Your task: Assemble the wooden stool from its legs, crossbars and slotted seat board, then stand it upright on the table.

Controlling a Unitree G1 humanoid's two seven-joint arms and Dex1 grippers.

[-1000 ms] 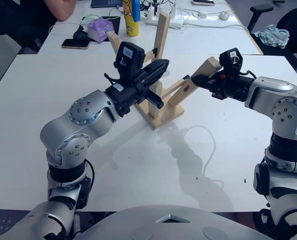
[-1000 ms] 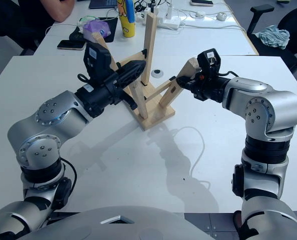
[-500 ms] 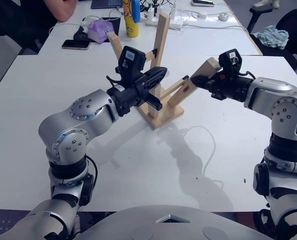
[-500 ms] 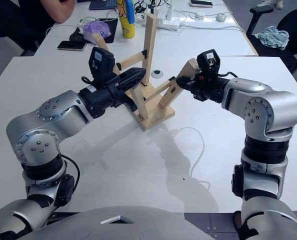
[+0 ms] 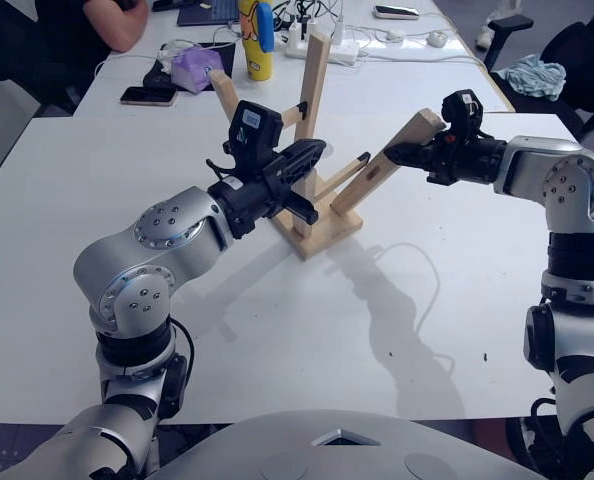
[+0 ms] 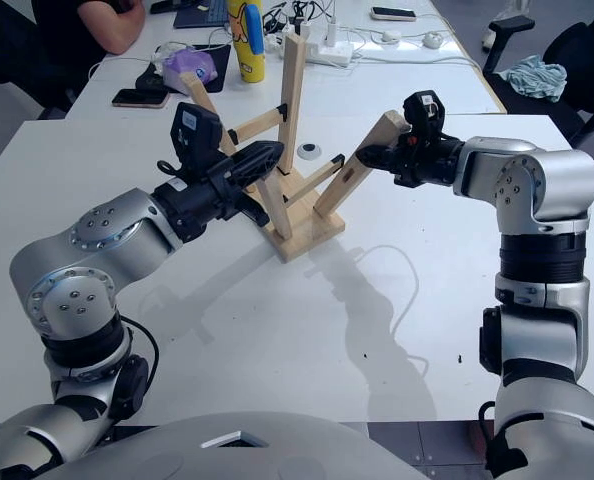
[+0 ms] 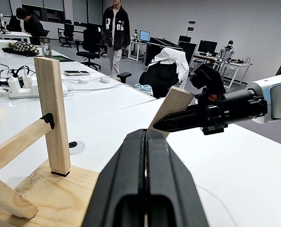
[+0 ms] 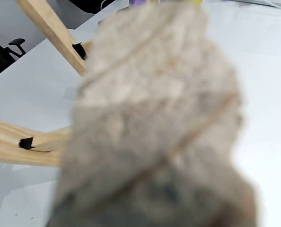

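Inverted stool (image 6: 289,90), unfinished: right end effector (image 5: 399,154) grips 1 leaning leg (image 5: 377,178) above the seat board (image 5: 327,230); left end effector (image 5: 315,151) clenched empty; righting remains.

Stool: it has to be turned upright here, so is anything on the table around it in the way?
Nothing visible blocks it. The stool stands seat-down on the table, with only a small round disc behind it. The left gripper, shut, hangs among its legs; the right gripper grips the top of a slanted leg.
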